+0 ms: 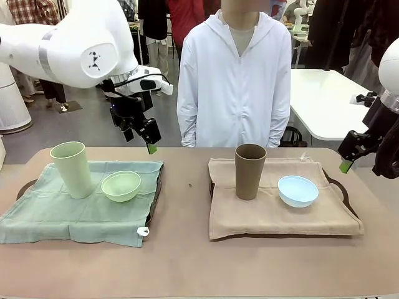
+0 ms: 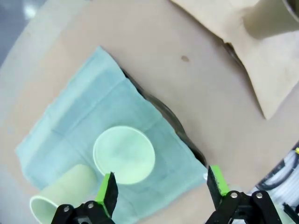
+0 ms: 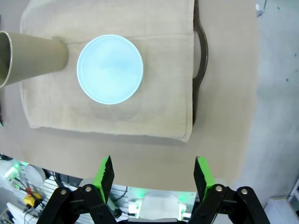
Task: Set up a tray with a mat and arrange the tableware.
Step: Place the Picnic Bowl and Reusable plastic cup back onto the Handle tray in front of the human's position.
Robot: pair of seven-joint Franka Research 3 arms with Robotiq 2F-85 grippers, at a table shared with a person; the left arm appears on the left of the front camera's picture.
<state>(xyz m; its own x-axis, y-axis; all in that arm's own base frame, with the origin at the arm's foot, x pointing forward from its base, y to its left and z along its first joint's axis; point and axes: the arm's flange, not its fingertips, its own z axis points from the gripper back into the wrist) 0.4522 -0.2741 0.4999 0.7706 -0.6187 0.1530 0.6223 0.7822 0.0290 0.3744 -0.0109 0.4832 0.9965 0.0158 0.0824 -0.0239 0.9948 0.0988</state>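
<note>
Two trays are laid out on the table (image 1: 187,261) before a person in a white hooded jacket (image 1: 235,81). On the left tray (image 1: 25,187), draped with a green cloth mat (image 1: 56,215), a pale green cup (image 1: 72,168) is stood upright just beside a pale green bowl (image 1: 121,185). The left gripper (image 1: 148,144) is held above the mat's far edge, empty, jaws wide apart. On the right tray (image 1: 340,187), covered by a beige cloth mat (image 1: 274,215), a brown cup (image 1: 250,170) is set upright near a light blue bowl (image 1: 298,190). The right gripper (image 1: 346,163) is raised off the tray's right end, empty, jaws apart.
</note>
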